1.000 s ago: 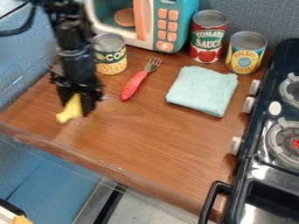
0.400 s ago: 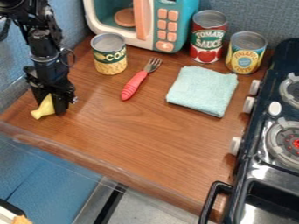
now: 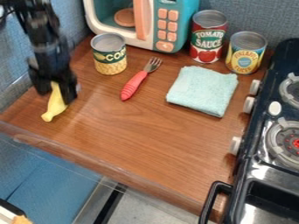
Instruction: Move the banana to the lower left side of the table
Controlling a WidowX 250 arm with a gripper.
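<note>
Honestly, the biggest risk from here is the banana [image 3: 53, 108] being dragged along when the gripper [image 3: 56, 98] is lifted. It's lying at the left side of the table [image 3: 134, 127], lower end pointed at the front edge, upper end tucked between the fingers. If one of them is caught against the peel, the toy could be tipped up or rolled, and since not much wood is left beyond that lower end, it could be sent over the edge. A sideways pull before the fingers are clear would probably be the cause, so a straight lift is what's called for. Less likely, the can [image 3: 109, 61] could be bumped if the arm is swung low toward the microwave [image 3: 175, 26]; the fork [image 3: 134, 85] is set farther over and should be left alone. As for the hand, its fingers are spread well apart, with a gap seen on the left of the banana, so nothing looks clamped. The right finger is right beside the peel, but it's kinda blurred there, so whether it's being touched can't be told. Placement-wise, the job looks pretty much done.
</note>
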